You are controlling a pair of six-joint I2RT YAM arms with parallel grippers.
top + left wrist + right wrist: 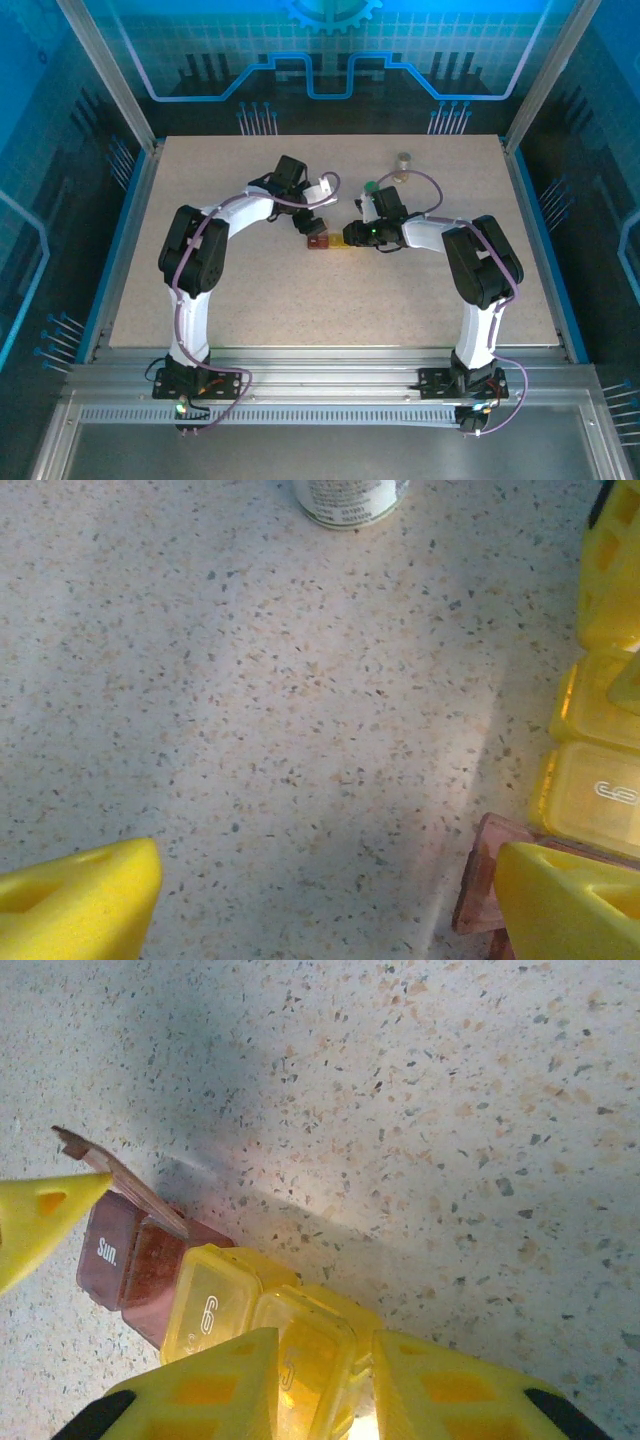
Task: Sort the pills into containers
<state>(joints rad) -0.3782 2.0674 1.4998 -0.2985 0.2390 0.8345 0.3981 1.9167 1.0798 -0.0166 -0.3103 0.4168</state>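
The yellow container (210, 1305) lies mid-table, its clear lids closed, and my right gripper (325, 1360) is shut on its near compartment. Joined to its left end is the dark red-brown container (125, 1260), marked "Sun.", with one lid (120, 1175) standing open. My left gripper (325, 880) is open low over bare table, its right finger (570, 900) over the red-brown container (482, 875) and beside the yellow container (600, 790). From above, both grippers, the left gripper (312, 226) and the right gripper (349, 237), meet at the containers. Pills are out of view.
A white pill bottle (350, 500) stands just beyond the left gripper. From above, a green-capped bottle (370, 188) and a tan-capped bottle (404, 165) stand behind the right arm. The speckled table (300, 300) is fenced by blue rails.
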